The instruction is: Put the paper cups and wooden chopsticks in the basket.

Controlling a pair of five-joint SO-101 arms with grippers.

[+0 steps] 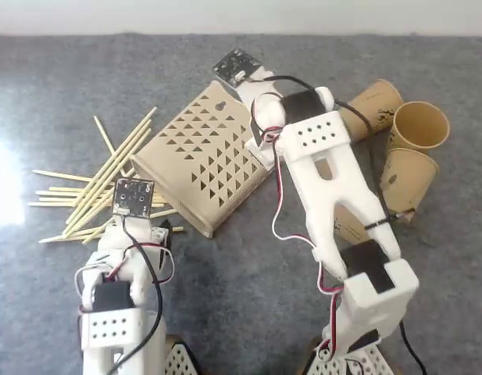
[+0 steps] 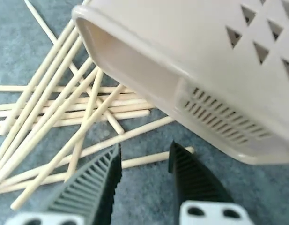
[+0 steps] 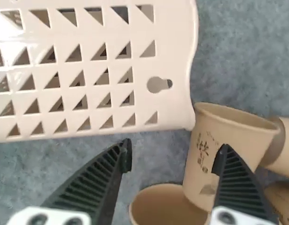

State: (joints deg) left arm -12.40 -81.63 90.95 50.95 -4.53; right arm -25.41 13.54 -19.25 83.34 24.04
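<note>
A beige basket (image 1: 209, 156) with triangular holes lies mid-table, its perforated face up. Several wooden chopsticks (image 1: 92, 187) are scattered on the grey carpet to its left. Several paper cups (image 1: 416, 125) lie clustered to its right. My left gripper (image 2: 144, 157) hangs open and holds nothing, just above the chopsticks (image 2: 64, 112) beside a basket corner (image 2: 219, 89). My right gripper (image 3: 174, 150) is open between the basket's edge (image 3: 177, 70) and the cups. One cup (image 3: 224, 136) lies tipped by one finger, and another cup's mouth (image 3: 158, 206) sits below the fingers.
The right arm (image 1: 334, 187) stretches from the front right across to the basket's far corner, covering part of one cup (image 1: 350, 223). The left arm (image 1: 119, 297) stands at the front left. Grey carpet lies open in front of the basket.
</note>
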